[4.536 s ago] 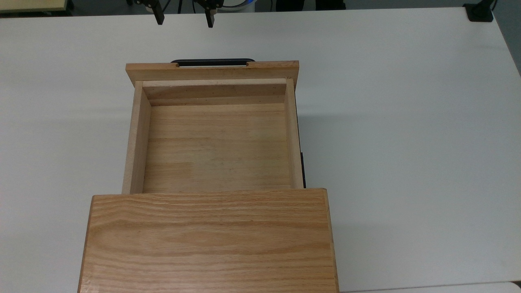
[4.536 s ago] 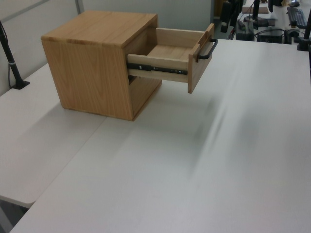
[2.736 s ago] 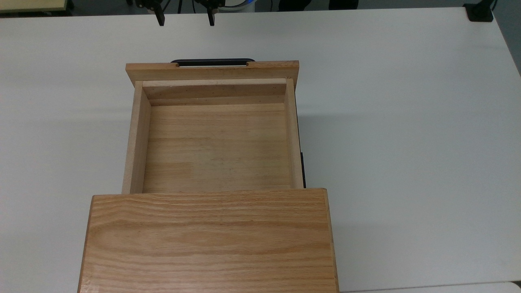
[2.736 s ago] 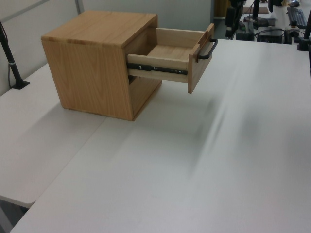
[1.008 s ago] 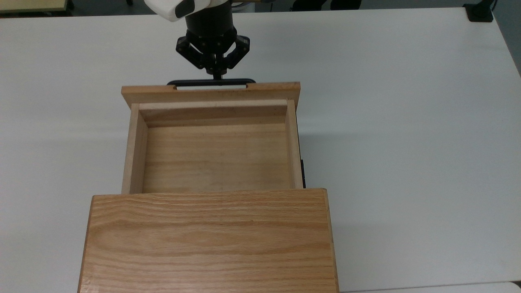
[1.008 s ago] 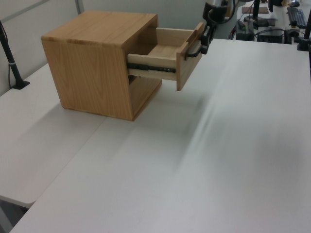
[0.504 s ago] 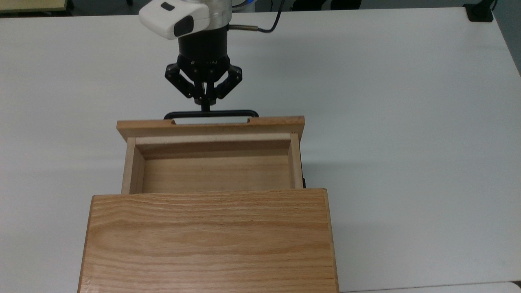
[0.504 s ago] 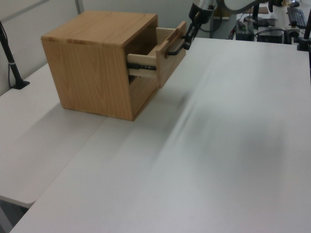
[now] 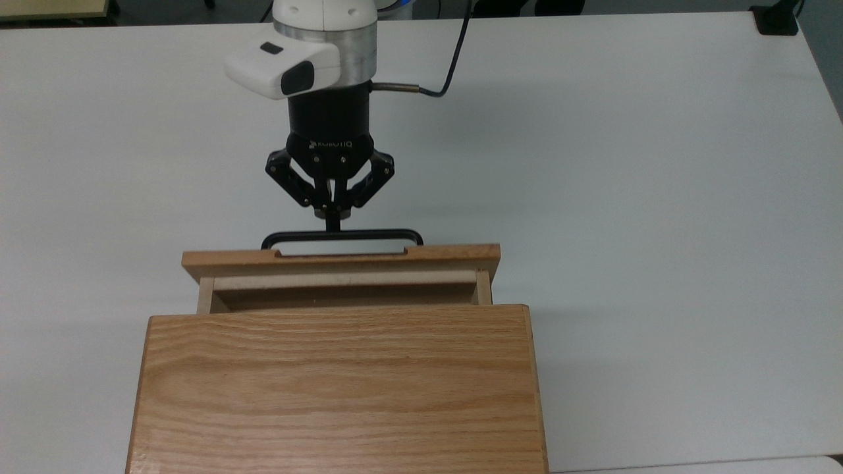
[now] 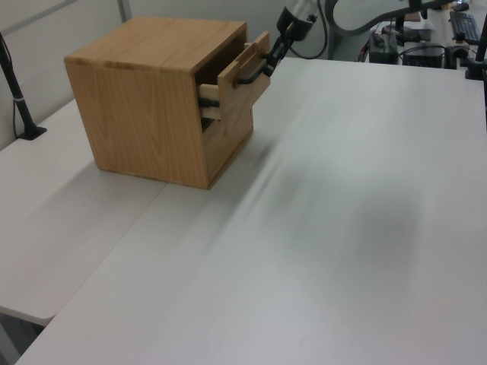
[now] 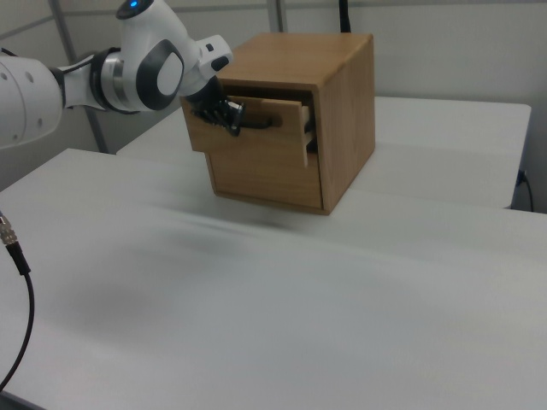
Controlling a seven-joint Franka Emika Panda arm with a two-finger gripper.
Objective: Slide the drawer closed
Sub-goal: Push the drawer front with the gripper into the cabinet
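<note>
Since half a second ago the drawer [image 9: 340,262] has slid much further into the cabinet [image 9: 337,388], and the gripper [image 9: 333,226] has followed it across the table [image 9: 625,164]. Only a narrow strip of the drawer's interior is now showing in the top view. In the left view, the cabinet is sitting at the left view's upper left, with the drawer [image 10: 242,82] projecting slightly from its front and the gripper [image 10: 268,64] meeting the handle [image 10: 245,74]. In the top view, the fingers are pressed together, their tips touching the middle of the black handle [image 9: 342,236]. In the right view, the gripper [image 11: 229,120] is pushing against the drawer [image 11: 249,126] front.
</note>
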